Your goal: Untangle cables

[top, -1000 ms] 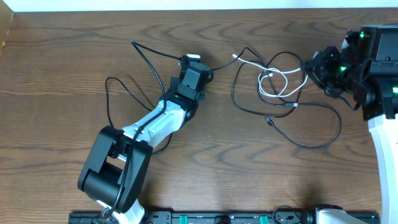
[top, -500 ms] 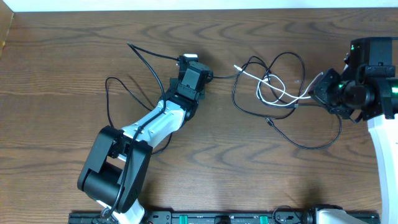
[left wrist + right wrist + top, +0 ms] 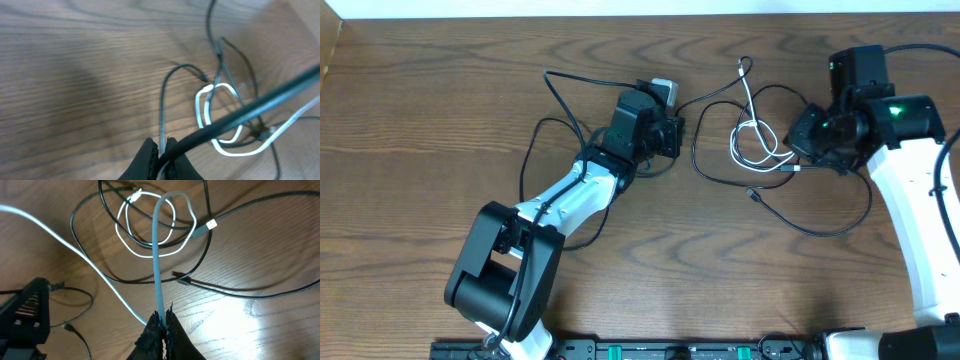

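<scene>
The left claw (image 3: 161, 149) is seen at the bottom edge of the left wrist view with its two fingers pressed together. A black cable (image 3: 162, 107) is pinched between them. From the tips this cord is carried straight up the frame, bent over in an arc toward the centre, and ended in a small plug. A thicker, blurred dark line is also drawn from the tips toward the upper right corner; what it belongs to cannot be told.

The right claw (image 3: 161, 321) is shown at the bottom centre of the right wrist view, likewise fully closed. The white cable (image 3: 156, 255) is gripped between its tips. The cord is led from the grip straight up the frame, then curved over near the top edge. The rest of it is laid in a double loop in the upper middle of the frame.

In the overhead view the cables are gathered on the wooden table (image 3: 440, 110) in the upper right of centre, between the two claws. The white loops are crossed and ringed by the other black cables (image 3: 817, 235), one of which is swept out toward the lower right in a wide curve. The left claw is placed just left of the bundle and the right claw just right of it.
</scene>
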